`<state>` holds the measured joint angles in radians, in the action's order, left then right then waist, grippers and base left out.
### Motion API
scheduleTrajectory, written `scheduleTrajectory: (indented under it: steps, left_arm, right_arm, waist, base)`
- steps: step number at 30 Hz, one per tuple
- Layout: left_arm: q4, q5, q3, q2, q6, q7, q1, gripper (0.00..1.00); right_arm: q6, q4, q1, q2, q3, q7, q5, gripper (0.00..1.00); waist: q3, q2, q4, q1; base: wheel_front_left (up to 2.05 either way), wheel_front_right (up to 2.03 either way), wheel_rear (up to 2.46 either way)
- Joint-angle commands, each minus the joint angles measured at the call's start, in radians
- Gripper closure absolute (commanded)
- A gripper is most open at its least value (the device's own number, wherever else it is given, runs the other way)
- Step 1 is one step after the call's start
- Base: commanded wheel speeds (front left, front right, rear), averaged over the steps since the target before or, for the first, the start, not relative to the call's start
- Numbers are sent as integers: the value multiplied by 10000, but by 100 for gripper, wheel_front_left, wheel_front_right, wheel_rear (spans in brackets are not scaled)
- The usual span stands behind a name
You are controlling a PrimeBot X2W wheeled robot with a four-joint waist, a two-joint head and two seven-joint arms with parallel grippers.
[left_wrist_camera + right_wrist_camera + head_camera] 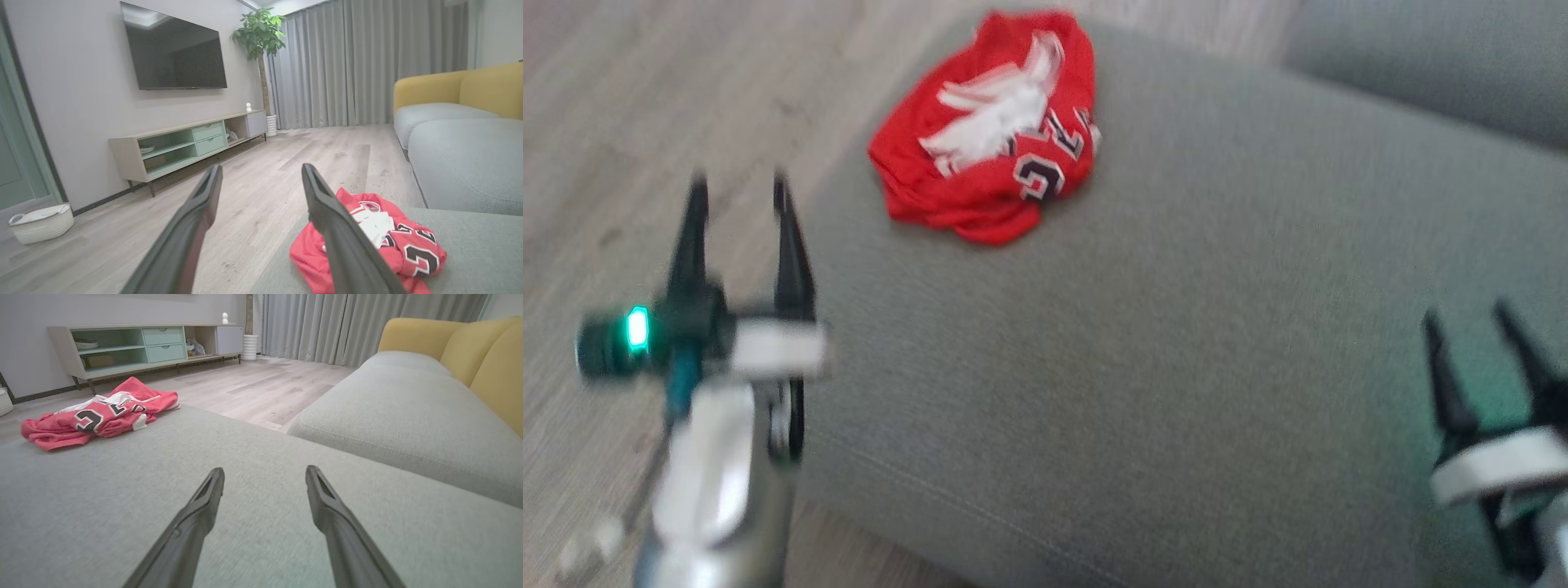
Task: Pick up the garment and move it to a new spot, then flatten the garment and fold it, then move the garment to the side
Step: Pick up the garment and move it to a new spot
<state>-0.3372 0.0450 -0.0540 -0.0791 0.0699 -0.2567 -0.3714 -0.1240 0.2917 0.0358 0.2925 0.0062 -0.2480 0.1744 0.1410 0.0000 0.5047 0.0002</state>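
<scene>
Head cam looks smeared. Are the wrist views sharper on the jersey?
Head view: motion-blurred throughout, jersey lettering smeared, left gripper ghosted. Left wrist view: sharp, a finger covering part of the jersey. Right wrist view: jersey crisp, near cushion slightly soft.

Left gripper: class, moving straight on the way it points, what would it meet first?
Likely the wooden floor past the grey cushion edge; the left gripper points beside the red jersey, not at it. Depth is unclear.

Garment (404, 249) partly behind left pincer (261, 169)
</scene>
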Motion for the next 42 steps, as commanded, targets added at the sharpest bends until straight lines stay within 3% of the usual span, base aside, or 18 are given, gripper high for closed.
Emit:
scheduleTrajectory:
  steps: [1,6,13,20,25,26,27,28,34,42]
  left_arm:
    - [47,-73,239,-261,-74,-51,-861,0]
    - [-2260,23,209,-462,-367,90,-3499,0]
    - [-5764,560,664,-986,-526,1692,-6181,0]
    - [-8012,701,724,-1487,-486,2810,-7073,0]
    - [-8809,782,700,-1630,-486,3060,-7245,0]
    - [-8870,836,724,-1637,-521,3000,-7271,8]
    - [-8925,869,724,-1638,-575,2947,-7293,72]
    - [-8954,907,726,-1640,-650,2835,-7317,100]
    - [-8750,528,295,-1863,-479,1387,-7711,100]
    - [-8315,-296,-626,-2119,-292,308,-8620,100]
  right_arm:
    - [-67,-400,467,468,215,-137,-86,0]
    - [-67,-806,1075,1445,279,-137,3,0]
    - [-67,-1206,1546,2201,137,-137,165,0]
    - [-67,-1352,1619,2330,-45,-137,230,0]
    - [-67,-1341,1752,2209,54,-137,209,0]
    - [-67,-1330,1800,2194,107,-137,206,0]
    - [-67,-1315,1851,2186,152,-137,207,0]
    - [-67,-1301,1902,2172,187,-137,212,0]
    - [-67,-1090,2011,1981,354,-137,208,0]
    - [-67,-611,1873,860,851,-137,218,0]
  waist:
    - [1409,0,-664,-2]
    - [2673,0,-1329,-2]
    - [3904,0,-2243,-2]
    - [4458,0,-2655,-2]
    - [4574,0,-2686,-2]
    - [4587,0,-2690,-2]
    - [4594,0,-2687,-2]
    - [4594,0,-2679,-2]
    - [4094,0,-2627,-2]
    - [1973,0,-3178,-2]
  base:
    - [0,0,0]
    - [0,0,0]
    - [0,0,0]
    - [0,0,0]
    - [0,0,0]
    - [0,0,0]
    - [0,0,0]
    - [0,0,0]
    - [0,0,0]
    - [0,0,0]
